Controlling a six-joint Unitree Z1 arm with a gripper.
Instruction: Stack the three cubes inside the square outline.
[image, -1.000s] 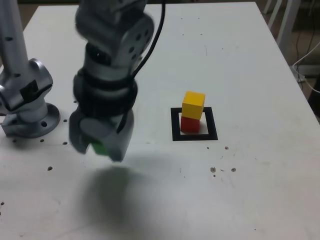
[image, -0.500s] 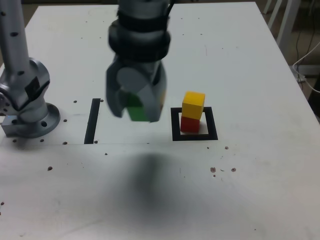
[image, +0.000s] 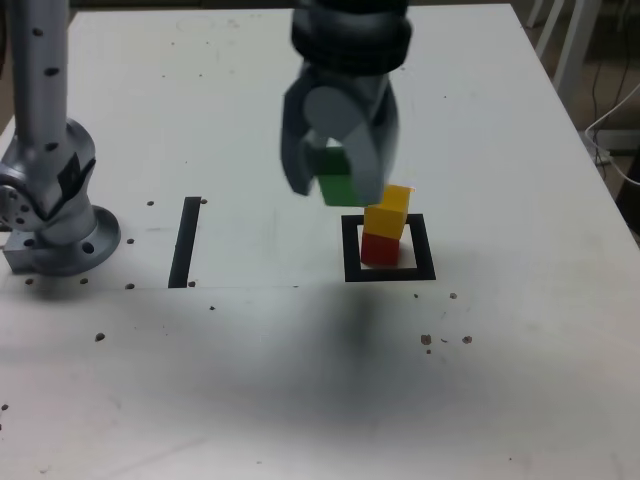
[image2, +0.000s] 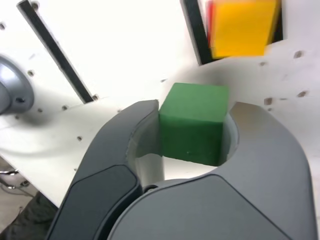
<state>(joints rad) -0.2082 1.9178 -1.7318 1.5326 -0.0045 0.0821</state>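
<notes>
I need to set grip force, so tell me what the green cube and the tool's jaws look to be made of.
Green cube: probably painted wood or dense plastic; its faces are flat and matte, with crisp edges and no dents at the clamp. Tool jaws: smooth grey moulded plastic by the look, with a soft sheen and rounded contours; painted metal can't be ruled out.

The gripper (image2: 192, 125) is clamped on the green cube (image2: 194, 122), one jaw against each side. Beyond its tips lies the yellow cube (image2: 243, 26), blurred, beside a black strip (image2: 55, 50).
</notes>
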